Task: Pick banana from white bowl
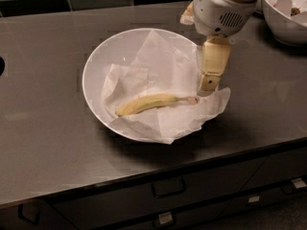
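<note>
Lying on the crumpled paper (pixel 165 63) inside the white bowl (pixel 98 56), the banana (pixel 148 103) ran its long axis left to right, blunt end to the left, brownish stem tip to the right. It looked slim, gently curved and pale yellow. The pincer (pixel 208 83) hung tip-down over the bowl's right side, near the stem; it was spread wide. The bowl sat on the dark tabletop (pixel 48 143).
</note>
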`<state>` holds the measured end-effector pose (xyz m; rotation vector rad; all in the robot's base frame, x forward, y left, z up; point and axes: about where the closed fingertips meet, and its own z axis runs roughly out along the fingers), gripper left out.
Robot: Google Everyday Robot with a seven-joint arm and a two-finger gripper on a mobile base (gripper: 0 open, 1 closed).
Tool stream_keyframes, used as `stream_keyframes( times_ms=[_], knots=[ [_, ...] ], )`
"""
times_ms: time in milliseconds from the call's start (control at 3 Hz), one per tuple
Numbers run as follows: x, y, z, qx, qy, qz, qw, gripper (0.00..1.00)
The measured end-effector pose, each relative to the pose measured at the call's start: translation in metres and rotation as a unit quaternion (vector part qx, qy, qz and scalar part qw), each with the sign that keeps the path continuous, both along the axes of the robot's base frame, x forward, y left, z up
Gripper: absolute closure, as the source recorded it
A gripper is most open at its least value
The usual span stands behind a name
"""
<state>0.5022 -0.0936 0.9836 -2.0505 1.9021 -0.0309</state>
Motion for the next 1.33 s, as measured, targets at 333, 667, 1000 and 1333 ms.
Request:
stream_keyframes(
  times_ms=[333,667,1000,1333],
  knots=[
    [0.011,0.021,-0.02,-0.008,0.017,0.015,0.9997,0.0],
    [0.021,0.035,-0.035,-0.018,0.025,0.015,0.9994,0.0],
    [0.026,0.044,-0.047,-0.046,0.022,0.009,0.9987,0.05],
    [0.03,0.041,-0.06,-0.06,0.017,-0.006,0.998,0.1]
  ],
)
